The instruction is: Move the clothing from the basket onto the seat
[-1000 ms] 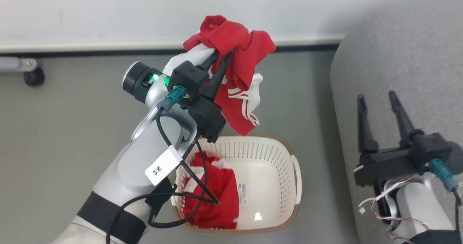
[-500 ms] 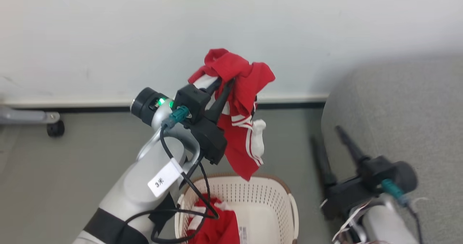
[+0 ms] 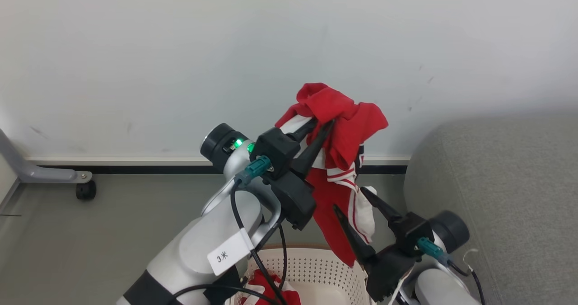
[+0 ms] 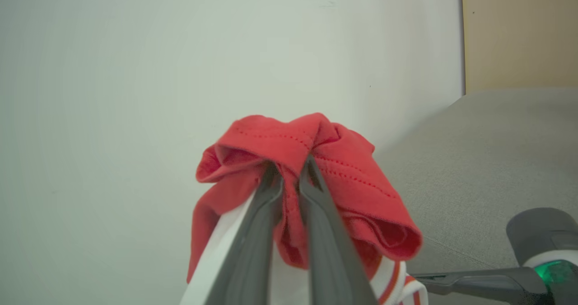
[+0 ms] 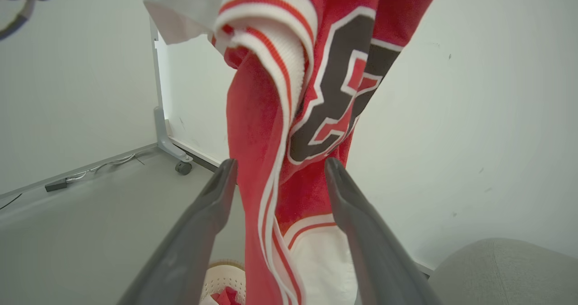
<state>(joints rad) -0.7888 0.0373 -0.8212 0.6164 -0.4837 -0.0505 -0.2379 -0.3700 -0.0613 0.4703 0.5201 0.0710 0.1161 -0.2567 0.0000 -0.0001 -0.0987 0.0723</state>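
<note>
One garment (image 3: 336, 129) hangs from left fingers (image 3: 316, 145), another garment (image 3: 261, 280) in one basket (image 3: 316, 269).

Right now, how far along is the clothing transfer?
Done: one red garment is out of the basket. In hand: the left pincer is shut on it, holding it up; the right pincer is open astride its hanging end. Remaining: laying it on the grey sofa, then moving the red clothing in the basket.

The basket (image 3: 316, 273) runs off the head view's bottom edge, and folds hide part of the dark number (image 5: 341, 40) on the clothing (image 5: 253, 169).
</note>
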